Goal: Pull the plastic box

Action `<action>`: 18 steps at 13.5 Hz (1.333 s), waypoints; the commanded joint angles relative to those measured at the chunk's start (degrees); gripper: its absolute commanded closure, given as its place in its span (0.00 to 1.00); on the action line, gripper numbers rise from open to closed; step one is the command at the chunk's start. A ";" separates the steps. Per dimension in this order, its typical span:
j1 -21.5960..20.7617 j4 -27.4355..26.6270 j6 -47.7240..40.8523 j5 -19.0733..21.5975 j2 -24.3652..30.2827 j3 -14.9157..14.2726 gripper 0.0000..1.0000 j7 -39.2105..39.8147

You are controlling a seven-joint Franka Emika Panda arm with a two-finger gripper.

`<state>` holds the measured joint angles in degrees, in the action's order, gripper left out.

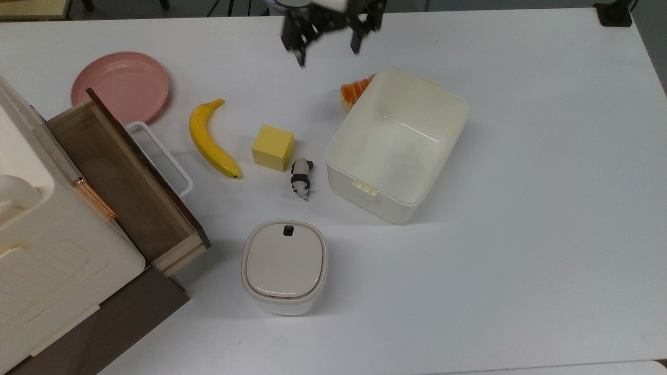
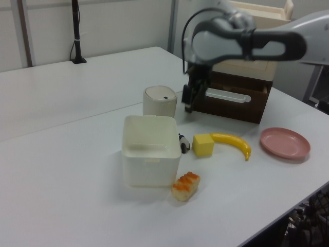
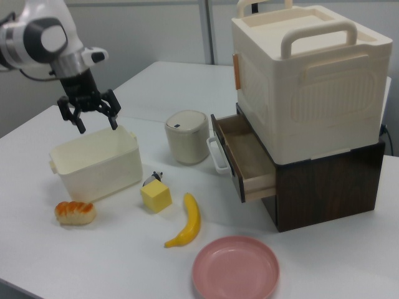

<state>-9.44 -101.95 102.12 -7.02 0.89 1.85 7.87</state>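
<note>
Plastic box (image 1: 397,148) sits free; gripper (image 3: 89,114) fingers (image 3: 114,122) spread above.

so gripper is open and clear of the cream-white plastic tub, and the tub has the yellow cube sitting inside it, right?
Not quite. The gripper is open and clear of the cream-white rectangular plastic tub, but the tub is empty. The top view shows the yellow cube on the white table outside it, between the yellow banana and the small panda figure.

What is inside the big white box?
Nothing: the plastic box is empty, and its bare floor shows. The ground inside it is clear. The open fingers hover above.
</note>
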 commanded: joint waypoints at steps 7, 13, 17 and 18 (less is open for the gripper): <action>13.12 0.96 -5.88 10.19 5.79 0.87 0.00 -17.01; 10.24 0.79 -5.35 10.54 4.29 -0.09 0.00 -16.39; 8.82 0.52 -2.38 10.63 1.83 -0.53 0.00 -16.22; 8.73 0.52 -1.84 10.63 1.48 -0.53 0.00 -16.30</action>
<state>0.46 -101.26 97.89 2.42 3.60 2.37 -7.61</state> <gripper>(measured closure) 0.000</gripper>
